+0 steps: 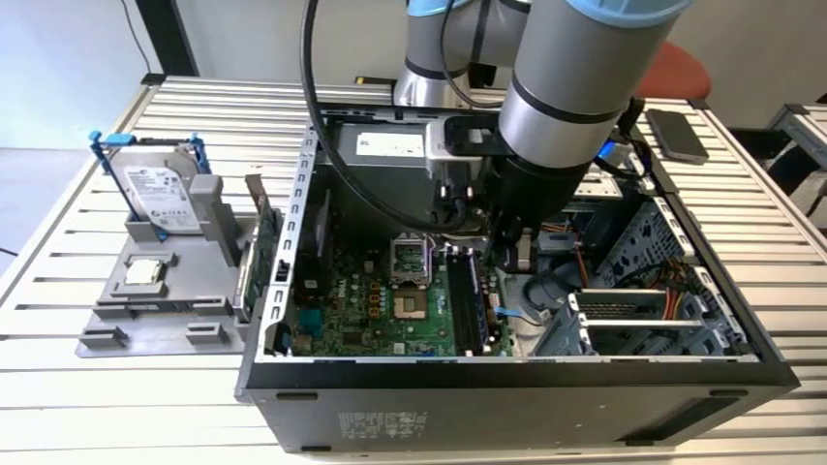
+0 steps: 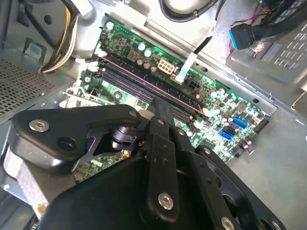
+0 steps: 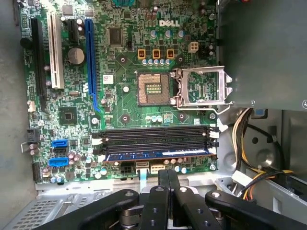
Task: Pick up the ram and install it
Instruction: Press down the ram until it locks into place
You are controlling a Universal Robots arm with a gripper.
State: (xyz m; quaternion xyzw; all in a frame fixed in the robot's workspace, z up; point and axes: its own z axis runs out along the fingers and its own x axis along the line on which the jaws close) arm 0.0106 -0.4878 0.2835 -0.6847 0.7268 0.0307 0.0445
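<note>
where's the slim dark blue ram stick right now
In the first wrist view the slim dark blue ram stick sits in the memory slot nearest the black gripper, beside the empty black slots on the green motherboard.

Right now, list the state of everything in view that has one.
ram, sitting in the memory slot nearest the gripper
gripper, jaws shut, close to the ram
other memory slots, empty
processor socket, empty, its cover flipped open
computer case, side panel off
hard drive, upright in its blue frame, outside the case
</note>
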